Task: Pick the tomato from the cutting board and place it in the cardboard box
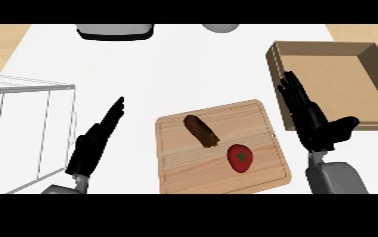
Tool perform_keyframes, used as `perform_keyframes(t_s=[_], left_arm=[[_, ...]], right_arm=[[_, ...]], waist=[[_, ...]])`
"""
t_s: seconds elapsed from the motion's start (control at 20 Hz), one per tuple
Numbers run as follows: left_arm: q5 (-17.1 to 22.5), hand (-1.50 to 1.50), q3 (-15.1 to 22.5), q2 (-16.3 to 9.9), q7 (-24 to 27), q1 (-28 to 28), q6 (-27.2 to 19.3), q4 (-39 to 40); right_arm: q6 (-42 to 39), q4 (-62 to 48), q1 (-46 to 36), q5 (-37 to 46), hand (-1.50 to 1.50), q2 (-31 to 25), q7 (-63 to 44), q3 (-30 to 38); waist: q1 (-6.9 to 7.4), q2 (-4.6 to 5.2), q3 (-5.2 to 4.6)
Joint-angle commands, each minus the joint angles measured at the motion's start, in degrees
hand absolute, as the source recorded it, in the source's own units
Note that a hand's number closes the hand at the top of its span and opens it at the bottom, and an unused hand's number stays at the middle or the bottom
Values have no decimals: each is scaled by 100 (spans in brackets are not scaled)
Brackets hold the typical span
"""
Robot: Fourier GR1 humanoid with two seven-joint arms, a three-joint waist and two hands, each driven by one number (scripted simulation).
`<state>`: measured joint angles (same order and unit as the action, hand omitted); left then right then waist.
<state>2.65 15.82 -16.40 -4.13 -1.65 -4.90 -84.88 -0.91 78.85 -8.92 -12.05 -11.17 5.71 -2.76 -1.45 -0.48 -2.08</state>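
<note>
- At the far left, on the white counter (170,71): a wire rack (33,131) of thin pale bars, running out past the view's edge.
- Just right of the rack: left hand (92,146), black, fingers straight and held together, pointing up and slightly right, nothing in it; grey forearm entering from the lower edge.
- Along the top edge, left of centre: a black and grey object (114,31), only partly in view.
- Further right along the top edge: a small rounded grey thing (220,28), also cut off by the edge.
- In the middle, toward the near side: wooden cutting board (184,171), slightly rotated, with a groove running round its rim.
- On the board's upper middle: a dark brown elongated item (201,130), lying diagonally; what it is cannot be told.
- On the board's lower right part: red tomato (240,158) with a green stem mark, close to the brown item but apart from it, untouched by either hand.
- Right of the board: right hand (310,118), black, fingers straight and close together pointing up, thumb spread out to the right, holding nothing; hovering over the gap between the board and the box, overlapping the box's left wall.
- At the far right: cardboard box (354,49), open-topped, brown, well apart from the tomato, its right side cut off by the view's edge.
</note>
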Motion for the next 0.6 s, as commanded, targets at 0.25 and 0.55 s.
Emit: perform_keyframes(t_s=[0.25, 0.55], left_arm=[[-340, 0, -432, -748, 656, -987, 265, -590], [-137, 0, -545, -772, 961, -1129, 673, -256]], right_arm=[[-1867, 1422, -1463, -671, -150, -1257, 350, 199], [-2876, 589, -1093, 700, -150, -2478, 2331, 210]], waist=[[157, -76, 209], [172, 88, 219]])
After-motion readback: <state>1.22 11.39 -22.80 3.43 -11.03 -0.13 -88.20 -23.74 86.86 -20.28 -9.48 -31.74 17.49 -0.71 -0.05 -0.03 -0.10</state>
